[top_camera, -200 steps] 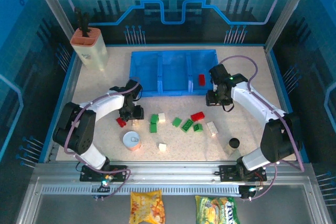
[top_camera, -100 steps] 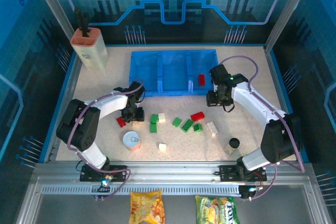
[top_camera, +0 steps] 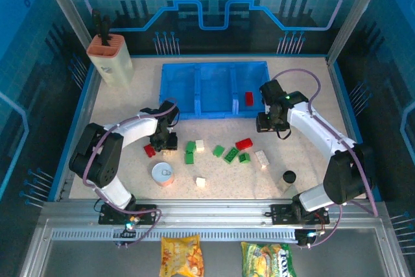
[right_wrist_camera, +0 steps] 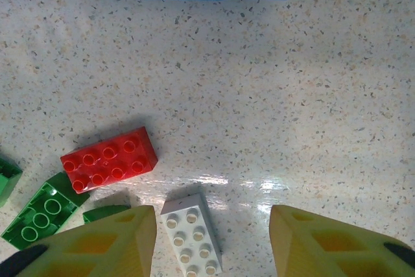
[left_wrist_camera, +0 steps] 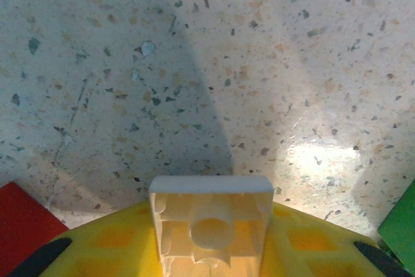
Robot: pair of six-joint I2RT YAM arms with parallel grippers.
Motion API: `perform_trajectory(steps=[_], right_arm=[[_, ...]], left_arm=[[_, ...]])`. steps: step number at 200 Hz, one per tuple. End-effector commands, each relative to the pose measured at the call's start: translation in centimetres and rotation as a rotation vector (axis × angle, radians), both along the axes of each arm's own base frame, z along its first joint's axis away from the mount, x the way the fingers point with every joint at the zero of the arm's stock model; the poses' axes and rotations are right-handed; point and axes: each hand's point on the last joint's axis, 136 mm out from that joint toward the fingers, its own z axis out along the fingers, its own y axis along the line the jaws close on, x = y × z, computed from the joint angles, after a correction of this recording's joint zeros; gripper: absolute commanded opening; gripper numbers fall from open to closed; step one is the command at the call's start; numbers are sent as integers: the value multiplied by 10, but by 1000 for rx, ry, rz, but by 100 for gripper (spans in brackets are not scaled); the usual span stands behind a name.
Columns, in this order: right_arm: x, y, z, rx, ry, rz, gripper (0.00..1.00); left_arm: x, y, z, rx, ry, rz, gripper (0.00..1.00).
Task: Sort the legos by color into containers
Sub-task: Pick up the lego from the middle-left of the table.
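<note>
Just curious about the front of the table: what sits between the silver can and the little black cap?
In the top view, one small white brick lies between the silver can and black cap; the rest is bare tabletop.

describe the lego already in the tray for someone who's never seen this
Find the blue three-compartment tray at the far side of the table and look in its rightmost compartment. The red brick lying there is the only lego inside the tray; all others sit outside it.
</note>
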Motion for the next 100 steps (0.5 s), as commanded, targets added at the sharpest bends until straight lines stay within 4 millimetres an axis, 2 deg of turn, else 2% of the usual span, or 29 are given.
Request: perform_trajectory(steps=[1,48,100], right_arm=[[1,0,17,8,-38,-8,51],[-1,2,12,13,-34,-8,51],[-4,3,9,20,-30,-9,51]], left_arm=[[3,0,20,5,-37,23,32],[15,-1,54,-7,-111,45,32],[48,-8,97,-14,-214,37,31]])
